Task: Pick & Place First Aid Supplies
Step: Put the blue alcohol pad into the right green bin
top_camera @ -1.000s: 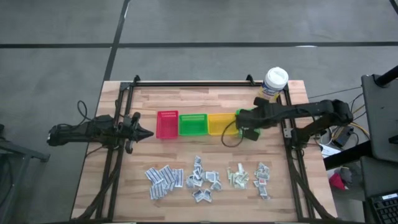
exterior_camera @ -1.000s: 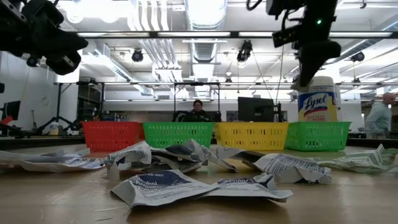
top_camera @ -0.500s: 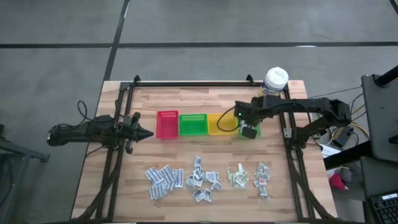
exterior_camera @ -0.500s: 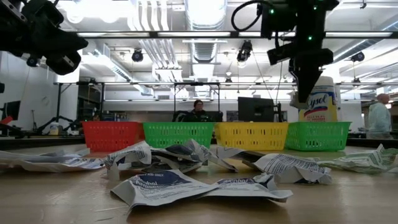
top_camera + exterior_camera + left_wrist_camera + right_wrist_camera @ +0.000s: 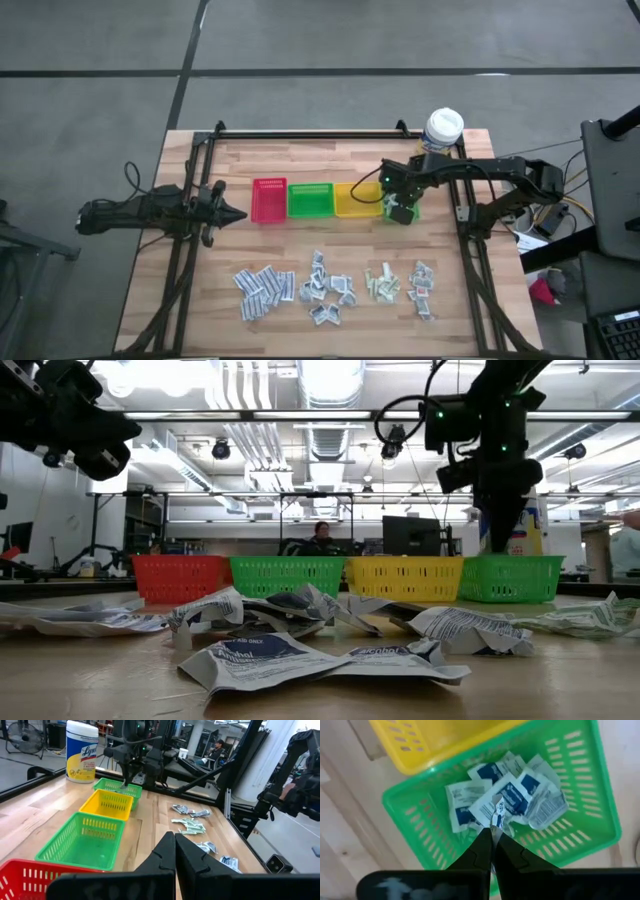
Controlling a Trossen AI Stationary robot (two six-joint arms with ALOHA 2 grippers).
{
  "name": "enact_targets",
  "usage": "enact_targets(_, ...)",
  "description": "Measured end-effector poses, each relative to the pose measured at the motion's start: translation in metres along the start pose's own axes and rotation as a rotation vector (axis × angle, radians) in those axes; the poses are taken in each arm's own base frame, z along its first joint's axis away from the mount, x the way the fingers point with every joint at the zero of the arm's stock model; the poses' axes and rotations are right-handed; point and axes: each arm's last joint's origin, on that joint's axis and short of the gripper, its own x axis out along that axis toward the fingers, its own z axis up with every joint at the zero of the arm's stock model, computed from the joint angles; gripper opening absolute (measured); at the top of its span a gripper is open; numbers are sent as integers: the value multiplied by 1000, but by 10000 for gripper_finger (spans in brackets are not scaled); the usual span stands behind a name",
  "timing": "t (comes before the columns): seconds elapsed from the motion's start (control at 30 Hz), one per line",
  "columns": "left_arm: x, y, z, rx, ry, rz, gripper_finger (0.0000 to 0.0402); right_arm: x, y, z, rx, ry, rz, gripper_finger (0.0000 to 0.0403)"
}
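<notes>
White-and-blue sachets [image 5: 507, 795] fill a green bin [image 5: 590, 780] beside a yellow bin [image 5: 435, 740]; both lattice-walled.

wipes tub [image 5: 82, 751]: label's showing "Lysol" in white script
sachets [image 5: 262, 654]: print's showing, "Alcohol" readable on some
bins: nothing showing

Four bins stand in a row: one red bin [image 5: 269, 200], two green bins [image 5: 310, 200] [image 5: 400, 207], one yellow bin [image 5: 357, 199]. One wipes tub [image 5: 441, 133]. Four heaps of sachets [image 5: 264, 288] [image 5: 328, 288] [image 5: 382, 282] [image 5: 421, 287] lie on the table; single sachets too small to count. Roughly six more sachets [image 5: 506, 795] lie in the far green bin. Two arms, two grippers [image 5: 232, 212] [image 5: 398, 208]
</notes>
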Motion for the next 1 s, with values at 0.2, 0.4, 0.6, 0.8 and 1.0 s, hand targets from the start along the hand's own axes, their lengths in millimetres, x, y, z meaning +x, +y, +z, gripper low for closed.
enact_targets(0.2, 0, 0, 0, 0, 0, 0, 0, 3, -1, 4, 0, -49, 4, 8)
enact_targets(0.4, 0, 0, 0, 0, 0, 0, 0, 6, -4, 4, 10, -60, 3, 9)
enact_targets(0.6, 0, 0, 0, 0, 0, 0, 0, 15, -5, -3, 15, -26, 0, 9)
enact_targets(0.8, 0, 0, 0, 0, 0, 0, 0, 17, -5, -4, 14, -24, -1, 20)
enact_targets(1.0, 0, 0, 0, 0, 0, 0, 0, 15, -5, -2, 15, -38, -5, 67)
